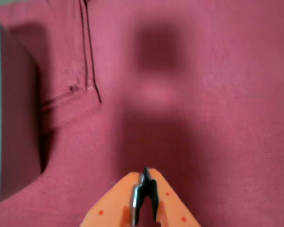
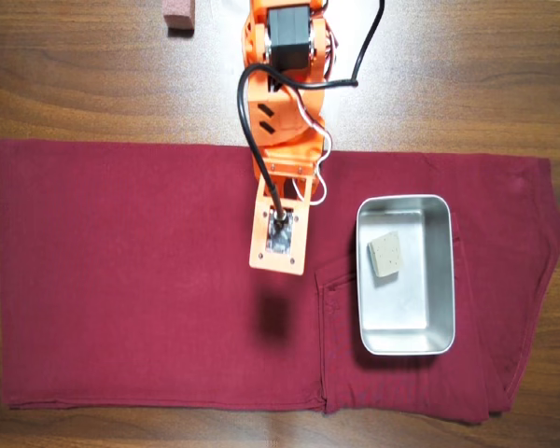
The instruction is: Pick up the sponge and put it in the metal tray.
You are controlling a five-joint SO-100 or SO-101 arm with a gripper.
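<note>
a: where is the sponge [image 2: 385, 255]?
b: inside the metal tray [image 2: 442, 280], upper half in the overhead view.
a: tool [image 1: 145, 182] state?
b: jaws closed, empty, above the red cloth [image 2: 121, 280].

The setting reads as a home tabletop or hobby bench rather than a lab or factory, though the pictures cannot settle it fully. The surface is a dark brown wooden table with visible grain [image 2: 467, 75]. Spread flat over it as a work mat is a folded dark red cloth garment [image 2: 121, 280], with a stitched hem [image 1: 73, 87] and seams showing in the wrist view. A shiny silver rectangular metal tray [image 2: 406, 348], like a household baking pan, sits on the cloth. The orange plastic robot arm [image 2: 280, 103], with exposed black and white wiring, looks hobby-built.
</note>
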